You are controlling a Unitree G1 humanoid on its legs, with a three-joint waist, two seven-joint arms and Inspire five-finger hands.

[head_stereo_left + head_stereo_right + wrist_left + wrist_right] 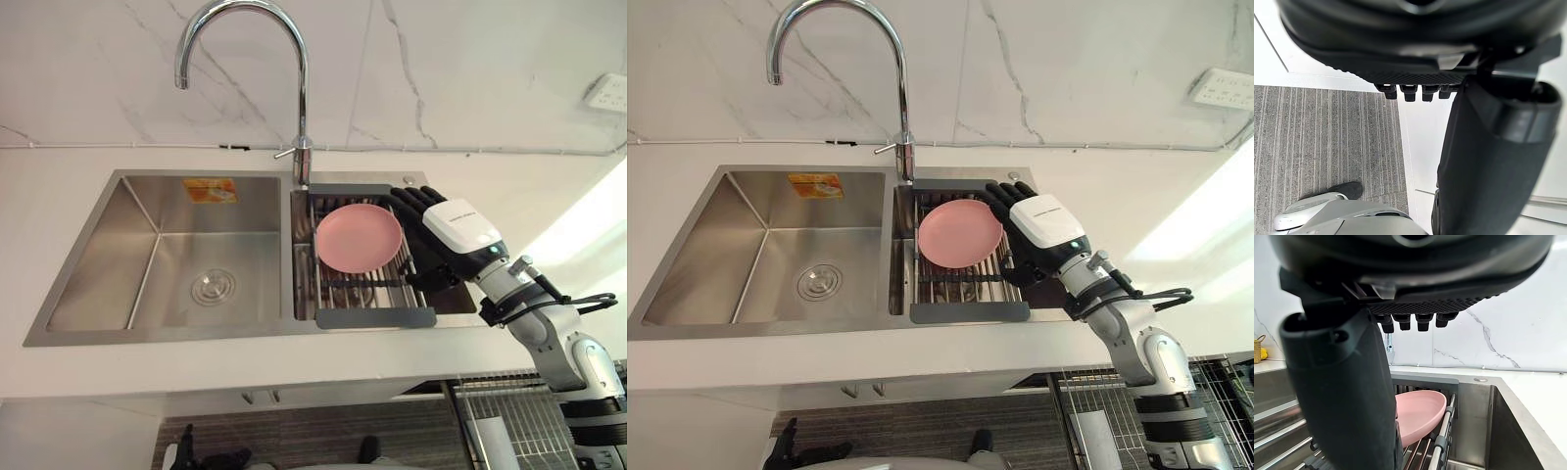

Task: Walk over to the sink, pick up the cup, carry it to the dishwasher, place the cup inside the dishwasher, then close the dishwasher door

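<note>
1. Sink (108, 245) of steel, with two basins, is set into the white desk (69, 186). A curved tap (303, 98) stands at 12 o'clock, between the basins.
2. The left basin holds a round drain (213, 287). An orange sticker (210, 190) is on its back wall.
3. A drying rack (375, 317) spans the right basin. A pink plate (359, 238) lies on its bars, tilted up towards 3 o'clock.
4. A dark shape (351, 287) shows under the bars, just at 6 o'clock of the plate. Whether it is the cup cannot be told.
5. The right robot hand (460, 227) hangs over the rack's right side, at 3 o'clock of the plate. Its fingers (409, 199) are loosely straight, point towards 11 o'clock and grip nothing. They come close to the plate's rim, but contact cannot be judged.
6. The left robot hand (1415, 76) hangs low beside the white cabinet front, above the grey striped floor (1322, 137). Its fingers are relaxed and it carries nothing.
7. A wire basket (534, 421) shows below the desk edge at 5 o'clock.
8. A wall socket (609, 91) sits on the marble wall at 2 o'clock.
</note>
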